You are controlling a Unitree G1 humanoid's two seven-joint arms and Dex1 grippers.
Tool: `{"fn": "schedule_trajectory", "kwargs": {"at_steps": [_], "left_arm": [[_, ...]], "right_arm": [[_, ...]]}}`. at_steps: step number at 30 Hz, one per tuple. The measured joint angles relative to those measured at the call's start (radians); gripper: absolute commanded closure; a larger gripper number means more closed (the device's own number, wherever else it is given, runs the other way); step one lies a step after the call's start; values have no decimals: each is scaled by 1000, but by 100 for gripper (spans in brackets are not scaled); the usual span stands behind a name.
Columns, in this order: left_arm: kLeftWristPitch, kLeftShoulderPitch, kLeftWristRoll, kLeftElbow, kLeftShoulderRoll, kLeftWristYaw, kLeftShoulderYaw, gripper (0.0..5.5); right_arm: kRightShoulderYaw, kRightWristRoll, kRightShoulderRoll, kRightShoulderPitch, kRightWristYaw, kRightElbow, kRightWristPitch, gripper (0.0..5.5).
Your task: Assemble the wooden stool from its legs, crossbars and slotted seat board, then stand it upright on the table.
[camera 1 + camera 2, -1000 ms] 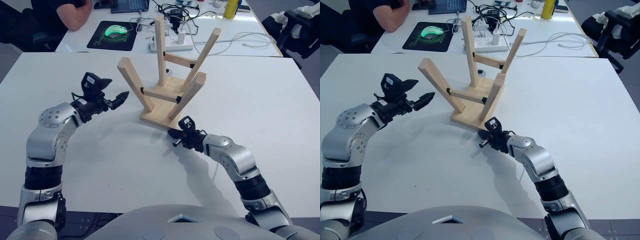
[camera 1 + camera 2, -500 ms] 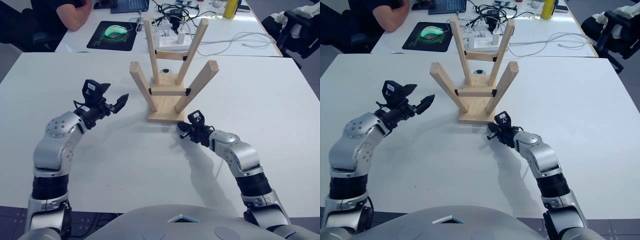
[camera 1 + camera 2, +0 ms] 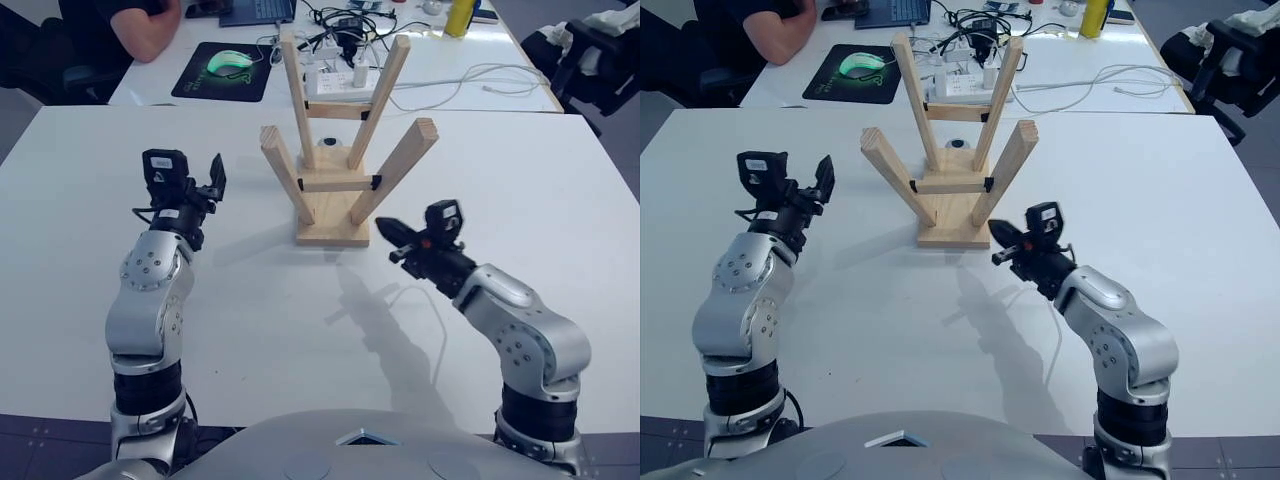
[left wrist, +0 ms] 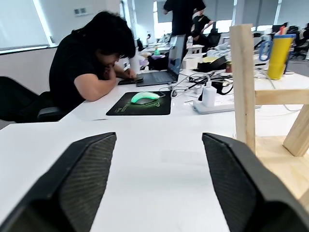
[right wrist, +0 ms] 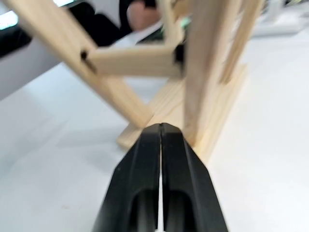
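- Right gripper (image 3: 385,228), fingers pressed together, tips just short of the upturned wooden stool (image 3: 335,184).
- Ahead of it: seat board (image 3: 333,232) flat on the table (image 3: 520,190), legs (image 3: 300,100) up.
- Left gripper (image 4: 159,137) spread wide, stool apart to its right.

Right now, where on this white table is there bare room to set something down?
Bare: the near strip of the table between the arms, in front of the stool; the right side beyond the right gripper; the far left corner past the left gripper. Crowded: close around the stool.
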Motion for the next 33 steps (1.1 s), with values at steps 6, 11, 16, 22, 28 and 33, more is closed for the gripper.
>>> {"fn": "schedule_trajectory", "kwargs": {"at_steps": [6,11,16,22,28,33], "left_arm": [[19,16,-25,-47,-25,-27,-18,371],[-54,-21,59,-54,-34,34,-27,449],[-95,-73,146,-55,-18,47,-89,524],[-92,-83,194,-40,-18,55,-89,547],[-80,-83,227,-37,-23,62,-66,547],[-19,-108,154,-29,-68,-57,-235,547]], "right_arm": [[9,-137,41,43,-150,5,-116,550],[4,-290,73,0,-270,36,-292,550],[31,-365,95,-125,-326,46,-350,550],[11,-410,116,-191,-385,82,-350,550],[-18,-439,114,-233,-400,105,-350,550],[157,-390,118,-271,-264,99,-361,550]]}}
